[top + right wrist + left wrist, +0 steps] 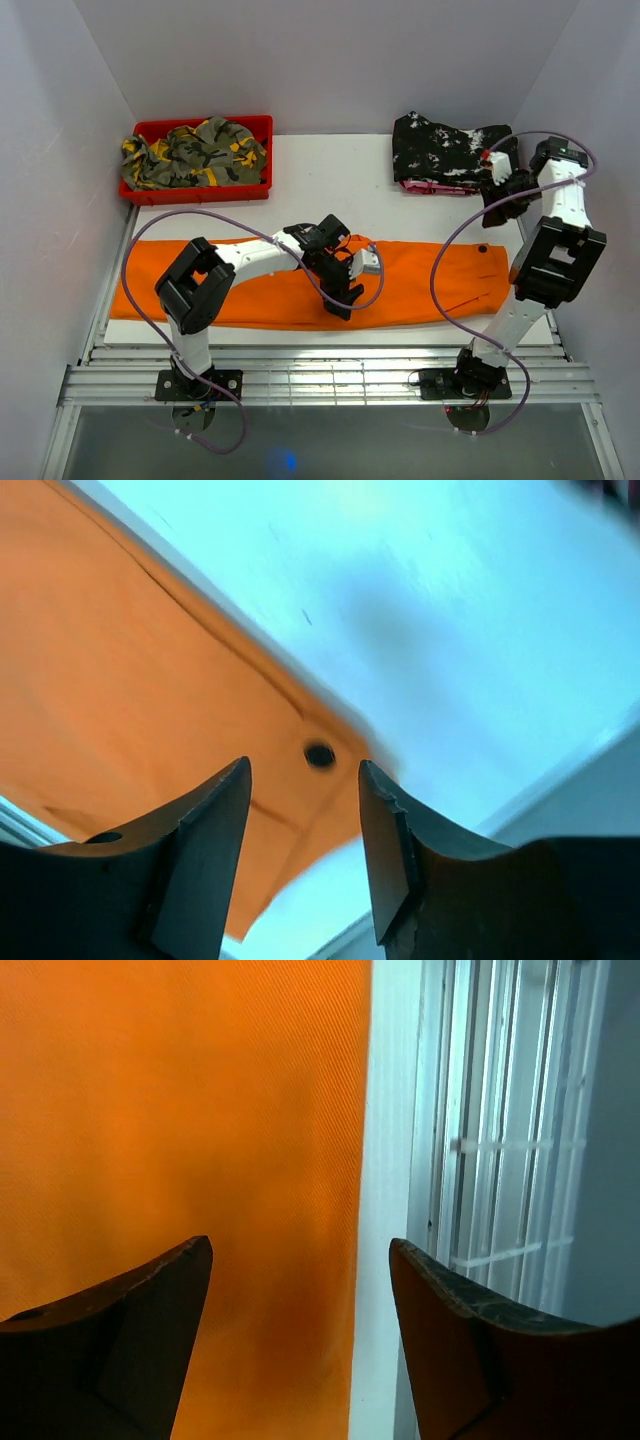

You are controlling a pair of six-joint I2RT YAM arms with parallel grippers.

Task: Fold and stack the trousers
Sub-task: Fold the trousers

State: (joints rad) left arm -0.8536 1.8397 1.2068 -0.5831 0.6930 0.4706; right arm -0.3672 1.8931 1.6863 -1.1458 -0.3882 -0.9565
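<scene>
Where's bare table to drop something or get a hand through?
Free: the white tabletop at the back, between the red plastic bin and the black white-speckled garment. Crowded: the flat bright orange trousers span the front, left gripper over them; right gripper by the speckled garment.

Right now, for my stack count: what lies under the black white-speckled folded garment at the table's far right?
A pink-red cloth edge peeks out beneath the black white-speckled garment along its near side; the rest is covered, so its kind is unknown.
</scene>
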